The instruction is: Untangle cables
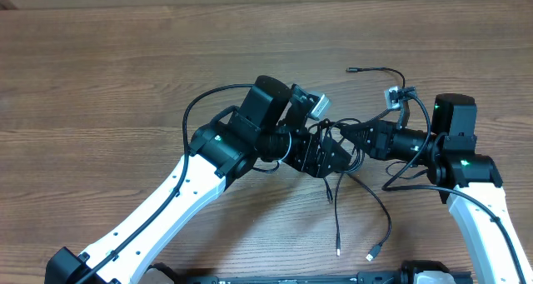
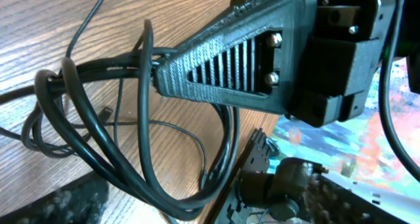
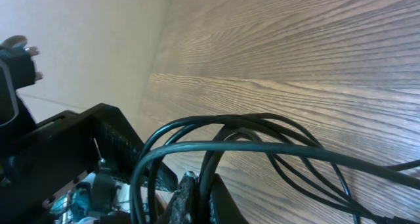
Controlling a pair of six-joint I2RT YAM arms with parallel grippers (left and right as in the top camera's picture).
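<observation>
Soft, even light with faint shadows overhead; wrist views keep cables [image 2: 49,92] sharp, near dark parts blurred.

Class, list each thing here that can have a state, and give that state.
cables: tangled in one bunch, plug ends trailing on the table.
left gripper: jaws open, beside the tangle.
right gripper: jaws shut on the cables.

Brown wood-grain table [image 1: 100,67], pale backdrop [image 3: 79,27]
</observation>
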